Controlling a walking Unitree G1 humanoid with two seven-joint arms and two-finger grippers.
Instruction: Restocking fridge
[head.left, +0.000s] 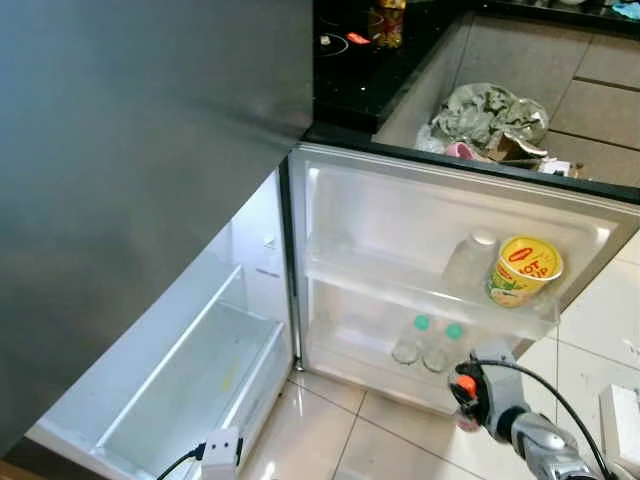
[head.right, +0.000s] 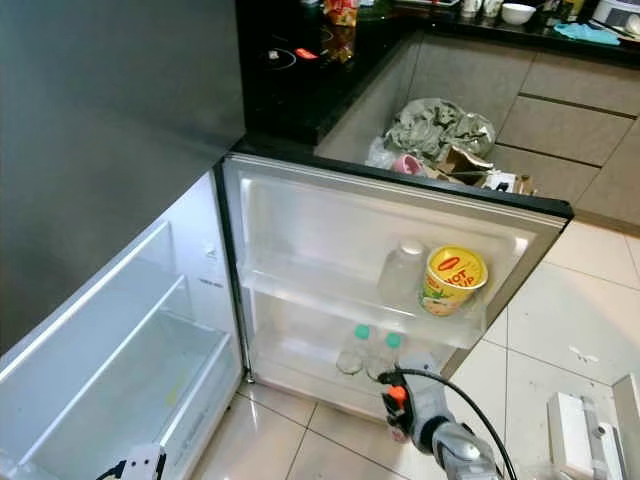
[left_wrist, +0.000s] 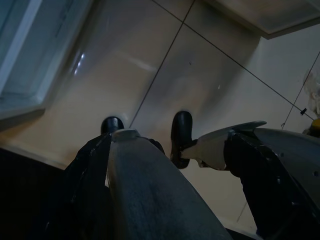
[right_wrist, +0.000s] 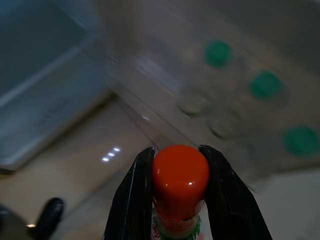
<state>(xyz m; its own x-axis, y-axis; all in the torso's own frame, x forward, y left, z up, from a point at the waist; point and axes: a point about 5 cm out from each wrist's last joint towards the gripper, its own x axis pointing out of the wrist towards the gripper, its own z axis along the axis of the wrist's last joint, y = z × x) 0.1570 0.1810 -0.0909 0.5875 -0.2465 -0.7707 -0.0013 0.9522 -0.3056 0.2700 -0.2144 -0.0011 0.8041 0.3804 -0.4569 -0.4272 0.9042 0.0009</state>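
Observation:
The fridge door (head.left: 330, 200) stands open. Its upper door shelf (head.left: 400, 290) holds a yellow cup-noodle tub (head.left: 525, 270) and a clear white-capped bottle (head.left: 470, 262). Three green-capped bottles (head.left: 430, 343) stand in the lower door shelf. My right gripper (right_wrist: 172, 172) is shut on a bottle with an orange-red cap (right_wrist: 180, 175), held low just in front of the lower door shelf; the cap (head.left: 466, 385) also shows in the left eye view. The left gripper (left_wrist: 147, 130) hangs over the floor tiles, its fingers (left_wrist: 181, 130) apart with nothing between them.
The fridge compartment (head.left: 190, 370) at the left has bare white shelves. A black counter (head.left: 360, 70) lies behind the door, with a crumpled bag (head.left: 490, 115) on the floor past it. A white box (head.left: 620, 415) sits on the tiles at the right.

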